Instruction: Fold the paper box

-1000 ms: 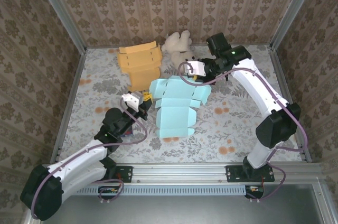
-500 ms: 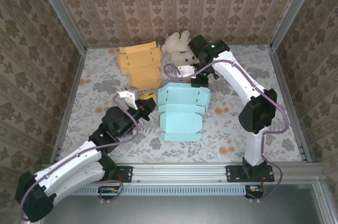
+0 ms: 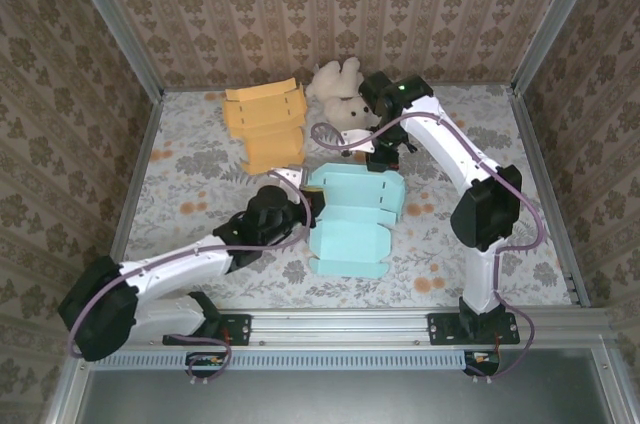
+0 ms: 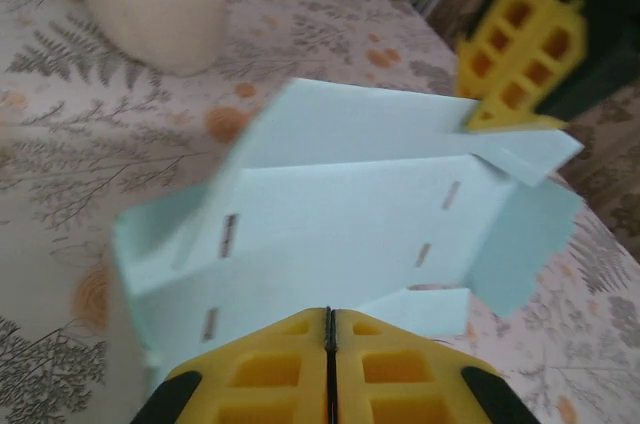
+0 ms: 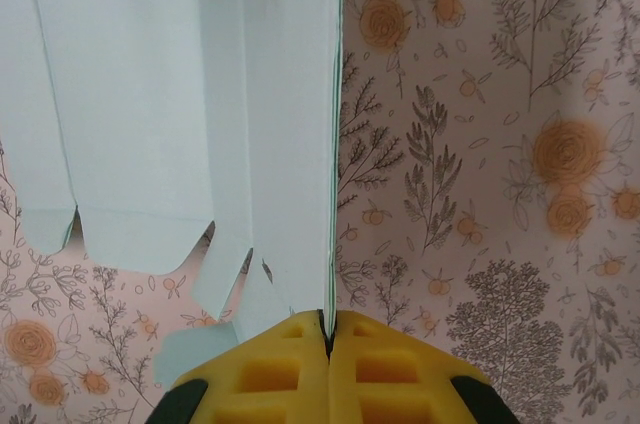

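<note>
Open floral tabletop (image 3: pixel 525 194) is left to the right of the pale blue flat cardboard box blank (image 3: pixel 350 224) — a wide bare stretch up to the side wall. The far edge is crowded by an orange folded cardboard box (image 3: pixel 265 124) and a white plush toy (image 3: pixel 338 86). The blank's left edge is blocked by the left gripper (image 3: pixel 308 196) — its far edge by the right gripper (image 3: pixel 385 156).

Beige damask wallpaper walls (image 3: pixel 330 4); aluminium corner posts (image 3: pixel 110 19); floral-print table cover (image 3: pixel 180 174); even, soft light.
</note>
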